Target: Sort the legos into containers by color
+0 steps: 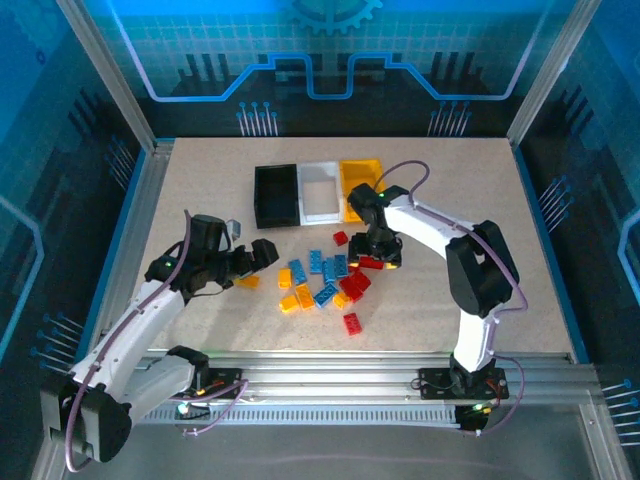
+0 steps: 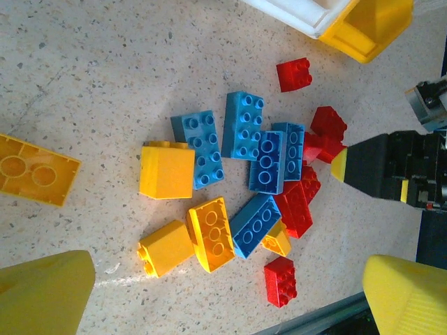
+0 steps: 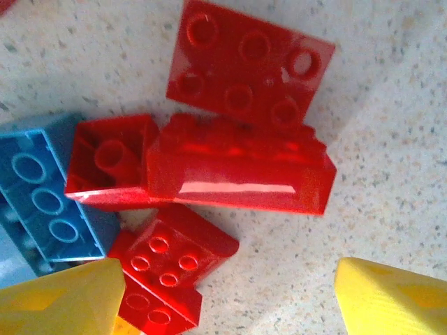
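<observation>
Right gripper [image 1: 381, 256], jaws spread, hangs over the red bricks [image 3: 241, 167] of the lego pile [image 1: 325, 285], probably lining up a pick; left gripper [image 1: 263, 254], likewise spread, sits beside a stray yellow brick [image 2: 36, 169]; joined bins [image 1: 322, 172] just beyond look unfilled

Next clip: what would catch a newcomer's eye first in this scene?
A bright heap of red, blue and orange-yellow legos lies mid-table. Behind it stands the row of containers, black, white and orange-yellow. The right tool hangs open over the red bricks at the heap's right edge.
</observation>
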Robot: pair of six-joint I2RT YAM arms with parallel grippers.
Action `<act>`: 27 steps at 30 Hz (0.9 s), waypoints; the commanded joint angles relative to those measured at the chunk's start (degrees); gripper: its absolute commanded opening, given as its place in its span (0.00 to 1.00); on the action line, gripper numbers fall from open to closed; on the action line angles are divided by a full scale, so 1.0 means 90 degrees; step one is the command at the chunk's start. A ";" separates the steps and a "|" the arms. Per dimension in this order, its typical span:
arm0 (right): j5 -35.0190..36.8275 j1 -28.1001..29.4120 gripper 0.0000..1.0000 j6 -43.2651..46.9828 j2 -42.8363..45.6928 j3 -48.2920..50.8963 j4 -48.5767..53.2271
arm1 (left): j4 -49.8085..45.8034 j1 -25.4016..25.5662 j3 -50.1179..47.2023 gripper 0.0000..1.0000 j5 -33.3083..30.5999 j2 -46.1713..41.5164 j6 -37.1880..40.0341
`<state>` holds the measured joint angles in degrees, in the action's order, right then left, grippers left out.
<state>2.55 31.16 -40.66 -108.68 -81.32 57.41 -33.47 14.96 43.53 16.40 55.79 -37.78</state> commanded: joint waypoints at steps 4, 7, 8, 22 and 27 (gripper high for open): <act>-0.0145 -0.0207 0.81 0.0197 -0.0416 -0.0243 -0.0091 | -0.0226 0.0056 0.0131 0.99 0.0150 0.0172 -0.0152; -0.0194 -0.0325 0.80 0.0231 -0.0503 -0.0244 -0.0155 | -0.0277 0.0056 0.0310 0.99 0.0159 0.0388 -0.0056; -0.0198 -0.0362 0.80 0.0246 -0.0522 -0.0242 -0.0166 | -0.0285 0.0056 0.0367 0.99 0.0150 0.0450 -0.0041; -0.0225 -0.0622 0.73 0.0297 -0.0140 0.0351 -0.0353 | -0.0178 0.0056 0.0434 0.99 0.0188 0.0677 -0.0108; -0.0168 -0.0657 0.76 0.0358 0.0091 0.0595 -0.0377 | -0.0081 0.0056 0.0356 0.99 0.0208 0.0657 -0.0204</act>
<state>0.97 26.06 -37.93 -110.76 -76.97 53.74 -34.41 14.98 46.41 16.43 61.82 -38.85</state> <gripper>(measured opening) 0.760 0.989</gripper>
